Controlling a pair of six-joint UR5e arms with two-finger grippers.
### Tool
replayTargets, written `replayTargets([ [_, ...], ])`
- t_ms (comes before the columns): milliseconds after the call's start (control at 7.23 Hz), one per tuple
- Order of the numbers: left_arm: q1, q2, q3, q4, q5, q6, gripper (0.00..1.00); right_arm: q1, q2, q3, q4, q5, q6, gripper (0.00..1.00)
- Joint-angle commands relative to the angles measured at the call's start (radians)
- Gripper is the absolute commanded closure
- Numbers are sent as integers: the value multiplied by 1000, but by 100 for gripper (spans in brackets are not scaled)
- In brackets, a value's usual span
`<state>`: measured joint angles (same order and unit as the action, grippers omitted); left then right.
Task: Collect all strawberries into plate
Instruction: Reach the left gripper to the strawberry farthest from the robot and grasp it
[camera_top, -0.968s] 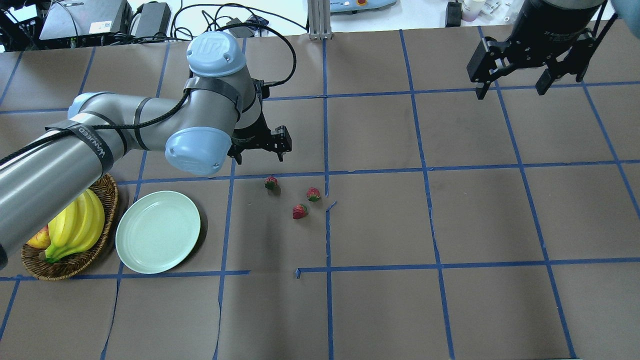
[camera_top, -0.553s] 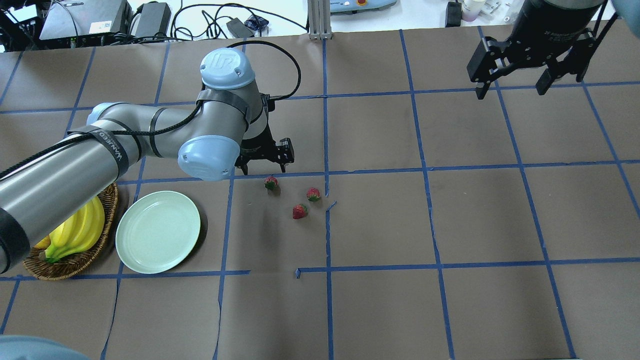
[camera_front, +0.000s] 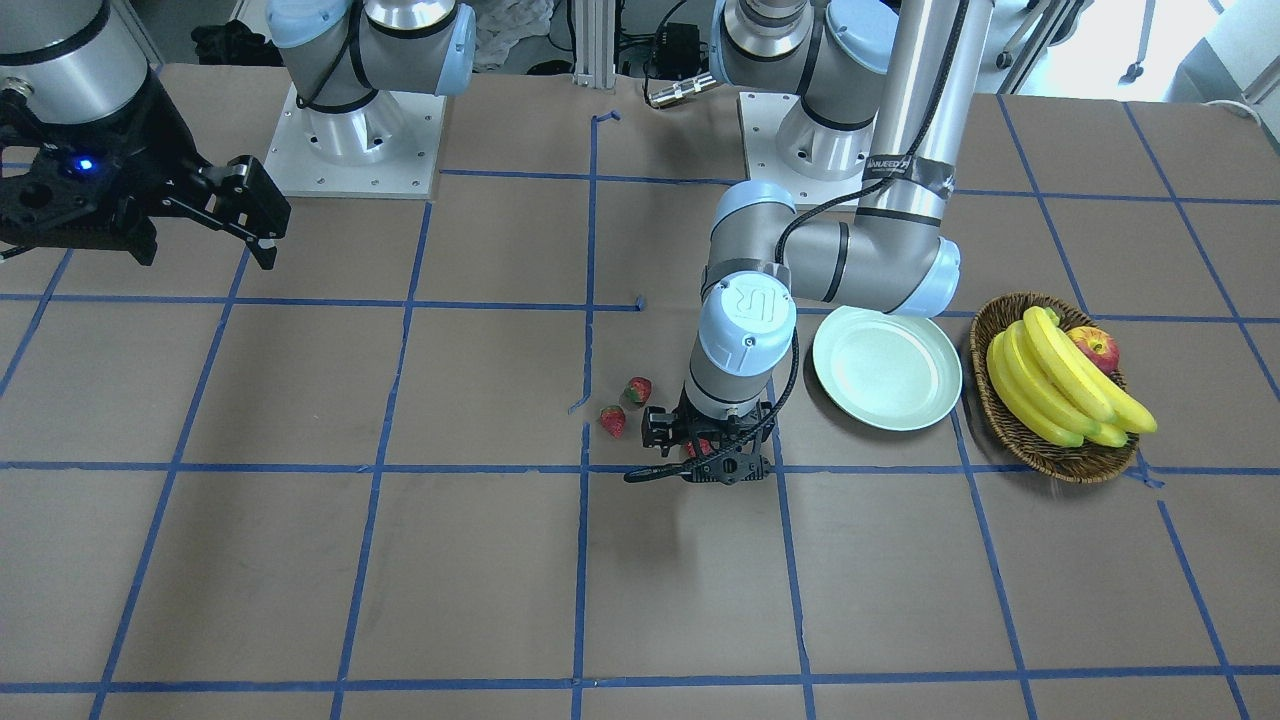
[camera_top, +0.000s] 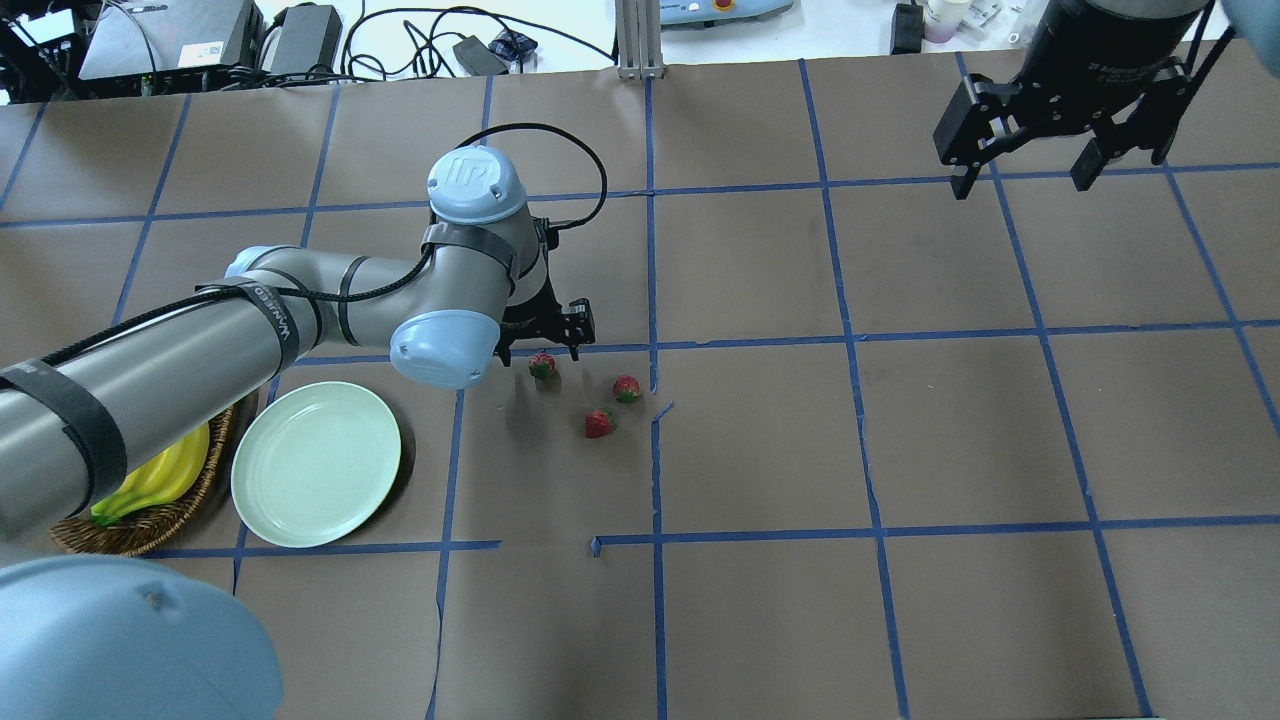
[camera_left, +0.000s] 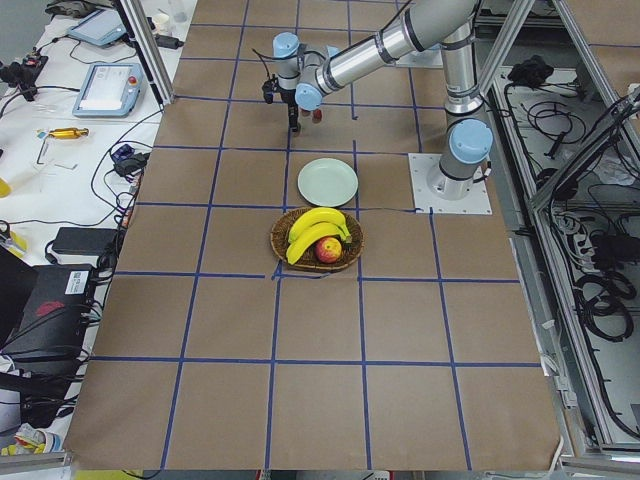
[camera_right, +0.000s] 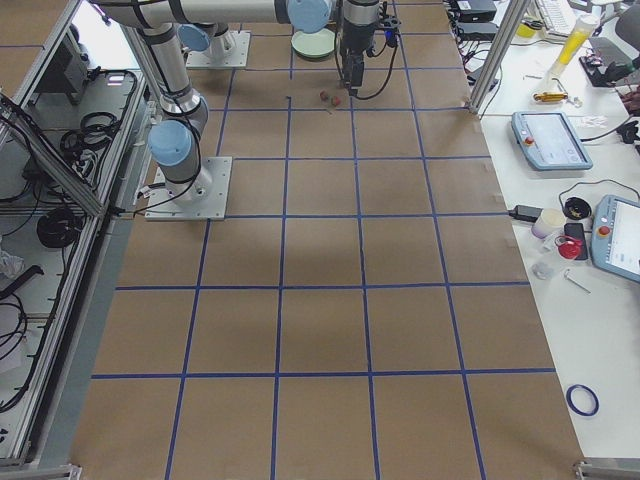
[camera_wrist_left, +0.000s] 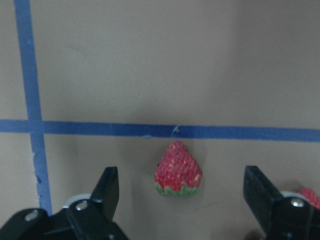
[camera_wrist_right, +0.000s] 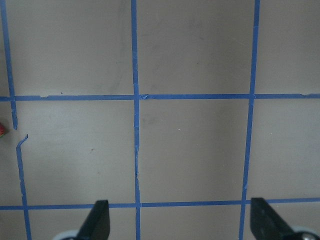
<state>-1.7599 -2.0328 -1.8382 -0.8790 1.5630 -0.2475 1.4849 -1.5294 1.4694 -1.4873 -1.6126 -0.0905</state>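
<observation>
The left fingers (camera_wrist_left: 109, 185) stand wide apart and hold nothing. They are low over the bench (camera_top: 900, 450) and straddle one strawberry (camera_wrist_left: 178, 172), which lies between them beside a blue tape line. A second strawberry (camera_top: 627, 388) and a third strawberry (camera_top: 598, 424) lie near it to the right, apart from each other. The plate (camera_top: 315, 465) is bare and sits to the left and nearer. The right fingers (camera_wrist_right: 100, 220) hang spread and empty at the far right. This looks like the first pick. The next move calls for a short descent, then a gentle close on the fruit.
</observation>
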Motion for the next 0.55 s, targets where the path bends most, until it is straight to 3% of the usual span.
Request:
replayTargets([
  [0, -10, -20, -1, 20, 9, -7, 38, 0, 0, 0, -1, -1, 0, 0],
  [415, -16, -1, 4, 5, 9, 14, 74, 0, 0, -1, -1, -1, 0, 0],
])
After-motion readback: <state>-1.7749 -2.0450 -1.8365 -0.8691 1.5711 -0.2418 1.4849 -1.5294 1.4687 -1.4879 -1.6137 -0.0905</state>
